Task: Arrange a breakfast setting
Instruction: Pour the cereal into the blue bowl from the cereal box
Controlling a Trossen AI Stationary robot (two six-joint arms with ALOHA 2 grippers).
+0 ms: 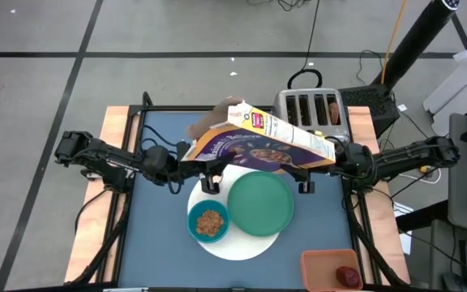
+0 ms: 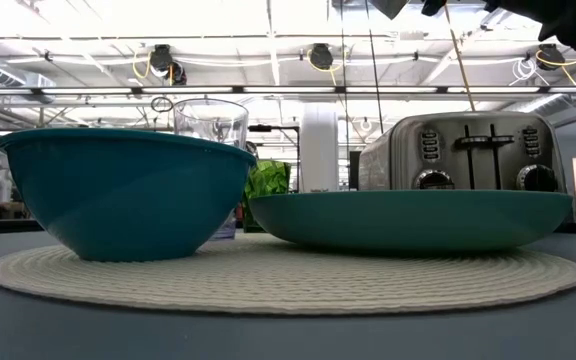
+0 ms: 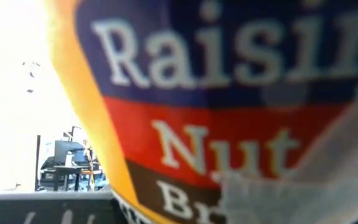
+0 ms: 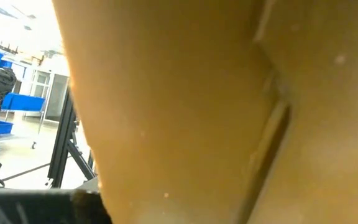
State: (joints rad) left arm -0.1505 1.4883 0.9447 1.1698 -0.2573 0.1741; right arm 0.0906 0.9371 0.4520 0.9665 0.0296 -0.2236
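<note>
Both grippers seem to hold the purple cereal box [image 1: 258, 139] between them, the left gripper [image 1: 191, 158] at one end, the right gripper [image 1: 324, 160] at the other. The box hangs tipped just behind the teal bowl [image 1: 208, 221], probably for pouring cereal.

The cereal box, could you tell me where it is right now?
In the high view the cereal box is held tilted between both arms, above the table's middle, just behind the bowl and plate, in front of the toaster.
</note>
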